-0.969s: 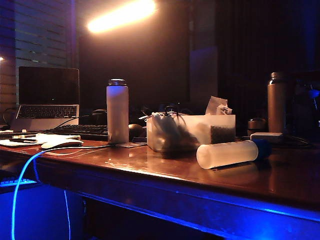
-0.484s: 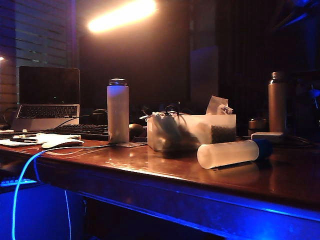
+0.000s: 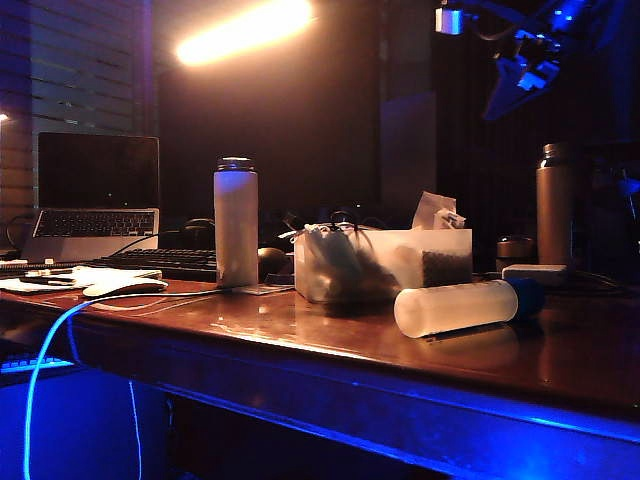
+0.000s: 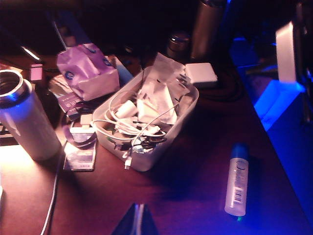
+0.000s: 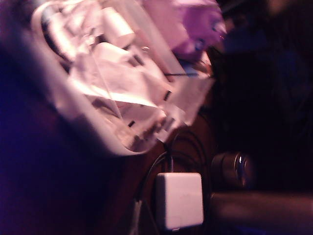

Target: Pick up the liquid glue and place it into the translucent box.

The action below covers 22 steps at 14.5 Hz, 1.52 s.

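Two pincers up high: right pincer [image 3: 520, 75], fully closed, hangs nearest, almost straight over the liquid glue [image 3: 465, 306], lying lengthwise just before the translucent box [image 3: 385, 262]; left pincer [image 4: 137, 219] looks pinched shut, farther off.

Item count, tabletop

Counted: one liquid glue [image 3: 466, 306] bottle, one translucent box [image 3: 383, 262], one white flask [image 3: 235, 223], one brown metal bottle [image 3: 553, 204], one laptop [image 3: 95, 195], one keyboard [image 3: 165, 262], one white power adapter [image 4: 201, 74], one blue cable [image 3: 45, 352].
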{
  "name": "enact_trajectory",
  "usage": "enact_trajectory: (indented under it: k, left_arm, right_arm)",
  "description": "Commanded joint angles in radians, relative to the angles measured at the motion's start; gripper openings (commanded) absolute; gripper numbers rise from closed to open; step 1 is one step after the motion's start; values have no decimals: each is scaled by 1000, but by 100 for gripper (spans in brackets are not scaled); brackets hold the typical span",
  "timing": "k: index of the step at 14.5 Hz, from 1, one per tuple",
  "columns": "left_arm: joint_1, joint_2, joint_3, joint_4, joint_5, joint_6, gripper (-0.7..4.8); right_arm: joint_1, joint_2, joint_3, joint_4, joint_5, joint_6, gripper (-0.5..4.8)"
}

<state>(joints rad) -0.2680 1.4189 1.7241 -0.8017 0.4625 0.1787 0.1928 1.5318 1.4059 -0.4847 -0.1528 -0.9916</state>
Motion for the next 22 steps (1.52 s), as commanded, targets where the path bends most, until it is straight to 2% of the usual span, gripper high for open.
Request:
enact_trajectory:
  k: [1,4,5,6,7,8,14,17,21,22]
  left_arm:
    - [-2,-6,6,23,8,-3,22]
    - [-2,-6,6,42,10,-3,22]
    - [-2,-6,6,49,12,-3,22]
    - [-2,-6,6,56,13,-4,22]
    - [-2,-6,6,58,13,-3,22]
    - [-2,-6,6,57,13,-3,22]
    - [-2,-6,6,60,13,-3,22]
    - [-2,-6,6,60,13,-4,22]
    - [-2,-6,6,60,13,-4,22]
    - [-2,-6,6,60,13,-4,22]
  right_arm:
    - [57,9,6,-102,1,-12,-2]
    - [63,30,6,-401,6,-26,39]
    - [63,44,6,-450,31,-34,77]
    - [63,57,6,-475,47,-34,187]
    - [64,70,6,-483,43,-34,403]
    - [64,83,6,-484,43,-34,479]
    - [131,176,6,-484,2,-160,479]
    - [165,224,6,-468,22,-165,479]
    - [165,290,6,-451,32,-165,478]
    - [165,299,6,-441,32,-164,442]
